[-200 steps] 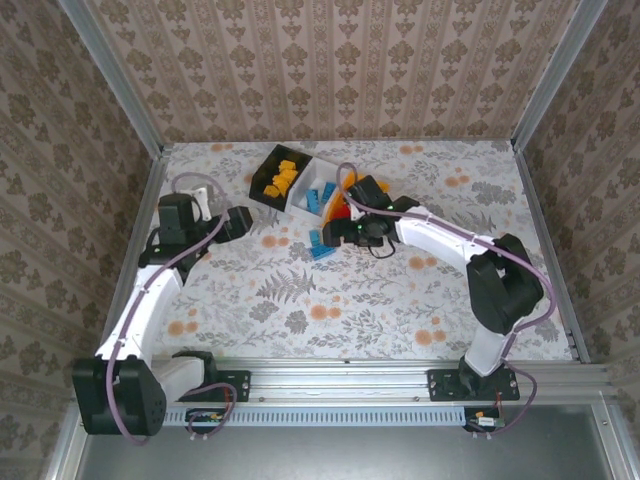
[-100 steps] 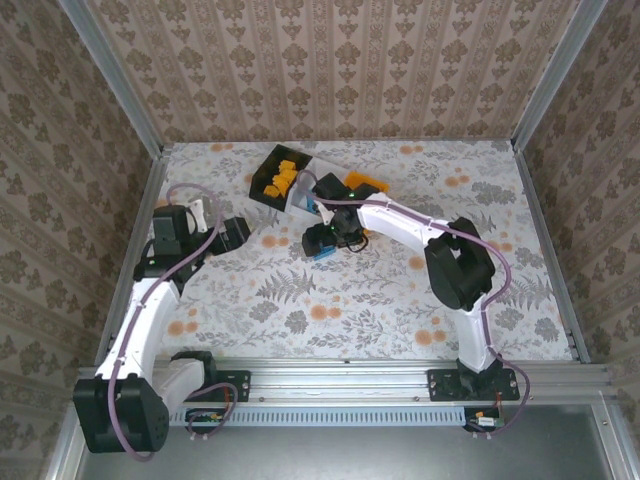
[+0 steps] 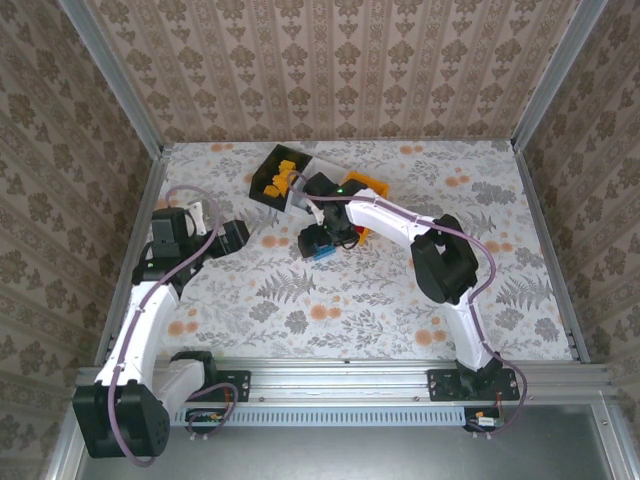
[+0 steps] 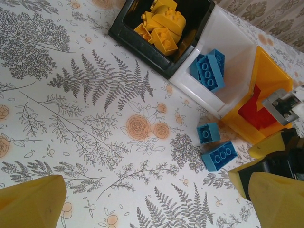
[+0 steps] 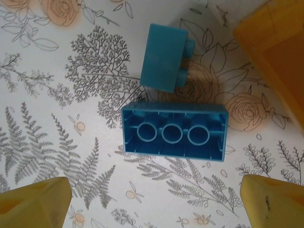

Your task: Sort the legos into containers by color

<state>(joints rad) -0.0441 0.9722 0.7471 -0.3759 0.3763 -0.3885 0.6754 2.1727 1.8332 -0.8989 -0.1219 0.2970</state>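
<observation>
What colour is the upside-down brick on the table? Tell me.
The brick is blue, clearest in the right wrist view.

The three joined bins run diagonally from top centre toward the right edge of the left wrist view. The upper-left bin [image 4: 142,52] holds a heap of bricks [image 4: 161,23], the middle bin [image 4: 232,42] a few bricks [image 4: 209,71], and the lower-right bin [image 4: 266,76] some more bricks [image 4: 254,111]. On the surface [image 4: 95,118] just below the middle bin lie two loose bricks, the upper loose brick [image 4: 208,132] just apart from the lower loose brick [image 4: 219,155]. The right gripper [image 5: 152,202] hangs directly over them.
</observation>
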